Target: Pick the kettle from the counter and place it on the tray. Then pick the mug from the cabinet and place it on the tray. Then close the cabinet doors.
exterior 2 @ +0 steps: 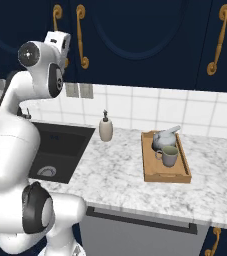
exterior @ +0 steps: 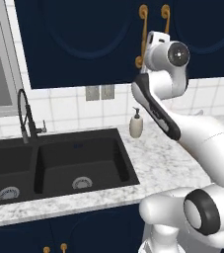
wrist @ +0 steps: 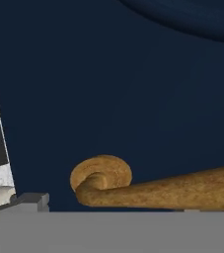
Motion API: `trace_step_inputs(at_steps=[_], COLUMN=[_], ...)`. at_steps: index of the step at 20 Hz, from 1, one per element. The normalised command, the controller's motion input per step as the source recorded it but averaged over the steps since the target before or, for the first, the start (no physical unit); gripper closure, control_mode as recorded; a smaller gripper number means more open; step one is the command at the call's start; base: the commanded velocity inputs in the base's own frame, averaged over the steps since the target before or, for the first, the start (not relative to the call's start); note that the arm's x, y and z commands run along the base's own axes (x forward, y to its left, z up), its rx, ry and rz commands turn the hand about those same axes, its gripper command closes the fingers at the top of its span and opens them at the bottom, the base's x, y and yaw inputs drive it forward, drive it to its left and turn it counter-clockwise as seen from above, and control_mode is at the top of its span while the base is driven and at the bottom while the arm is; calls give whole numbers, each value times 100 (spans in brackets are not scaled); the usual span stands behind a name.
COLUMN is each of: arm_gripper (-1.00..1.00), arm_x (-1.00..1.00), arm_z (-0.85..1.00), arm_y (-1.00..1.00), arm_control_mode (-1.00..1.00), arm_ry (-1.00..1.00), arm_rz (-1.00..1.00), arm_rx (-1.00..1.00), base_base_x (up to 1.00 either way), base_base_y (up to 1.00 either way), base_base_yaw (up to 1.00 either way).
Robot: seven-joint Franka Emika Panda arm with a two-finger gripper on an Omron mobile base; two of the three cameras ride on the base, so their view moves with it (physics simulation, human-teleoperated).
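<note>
Claw raised high against the cabinet doors (exterior: 84,39), up at handle height; its own fingers are hidden behind the wrist in both base views, and the hand view shows only a small dark tip (wrist: 32,200) at the lower left. Going by how far apart the tips sit, the claw is spread wide, with nothing in it.

Hand view: flat navy door face very close, a brass-gold handle (wrist: 148,190) running across the bottom, its round end plate toward the left. Part of an arched panel outline at the top right.

Left base view: both doors look shut, flush with each other, the paired brass handles (exterior: 143,29) side by side just above and behind the wrist.

Below the cabinet: white tile wall, then the marble table (exterior 2: 115,170). A beige soap bottle (exterior 2: 105,128) stands at the back of the table, near the black double sink (exterior: 59,165). Dark spring faucet (exterior: 27,116) behind the sink on the left.

Right base view: wooden tray (exterior 2: 165,159) lies on the table well to the right of the soap bottle. The kettle (exterior 2: 164,138) sits on the tray's far half; the mug (exterior 2: 168,155) stands upright just in front of it, also on the tray, the two very close or touching.
</note>
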Motion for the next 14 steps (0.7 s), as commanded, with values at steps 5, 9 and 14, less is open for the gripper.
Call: trace_step_inputs(at_steps=[5,9,14], arm_gripper=[-100,-100,-100], arm_x=[60,62,41], arm_z=[-17,-21,-24], arm_y=[0,0,1], arm_control_mode=[-100,-100,-100], arm_ry=[0,0,0], arm_rz=[6,5,5], arm_rx=[0,0,0], base_base_x=[0,0,0], base_base_y=[0,0,0], base_base_yaw=[0,0,0])
